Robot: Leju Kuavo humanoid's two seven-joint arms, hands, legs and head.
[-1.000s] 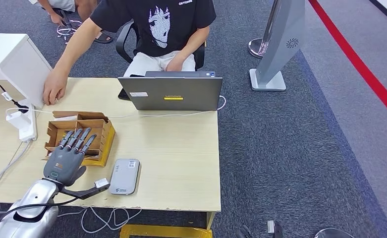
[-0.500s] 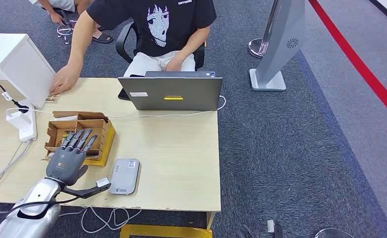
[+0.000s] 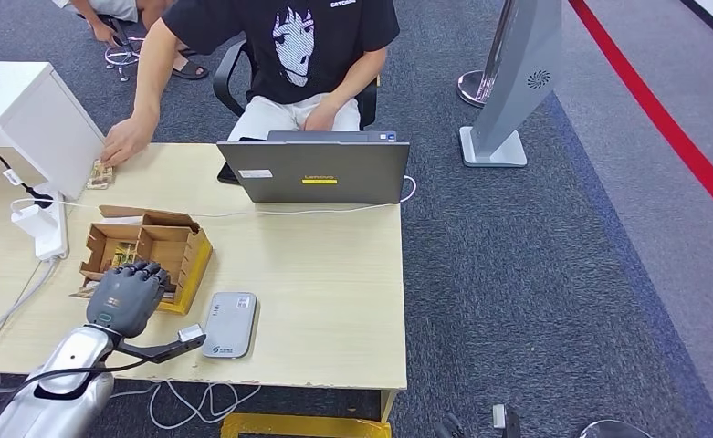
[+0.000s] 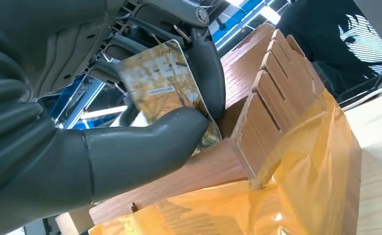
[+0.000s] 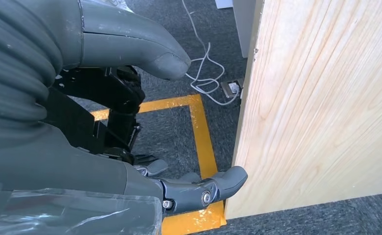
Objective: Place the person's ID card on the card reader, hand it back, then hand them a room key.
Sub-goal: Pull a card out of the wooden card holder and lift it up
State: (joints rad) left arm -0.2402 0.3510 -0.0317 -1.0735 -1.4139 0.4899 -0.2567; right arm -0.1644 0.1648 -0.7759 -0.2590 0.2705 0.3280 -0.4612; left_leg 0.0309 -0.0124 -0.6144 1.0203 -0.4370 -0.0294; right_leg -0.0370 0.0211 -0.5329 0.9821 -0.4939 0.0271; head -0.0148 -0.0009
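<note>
Mostly hidden, a card (image 4: 162,81) sits pinched in my left robot hand (image 3: 126,297) over the box (image 3: 165,239); its print blurs.

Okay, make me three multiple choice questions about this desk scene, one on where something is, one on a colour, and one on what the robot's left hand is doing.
1. Where is the card reader?
A. On the laptop
B. On the table, beside the cardboard box
C. On the floor

2. What colour is the person's shirt?
A. Black
B. Red
C. White

3. The left robot hand:
A. Rests flat on the table
B. Holds a cable
C. Pinches a card at the box

Answers: B, it lies beside the cardboard box; A, black with a print; C, the wrist view shows the room key card between thumb and fingers.
</note>
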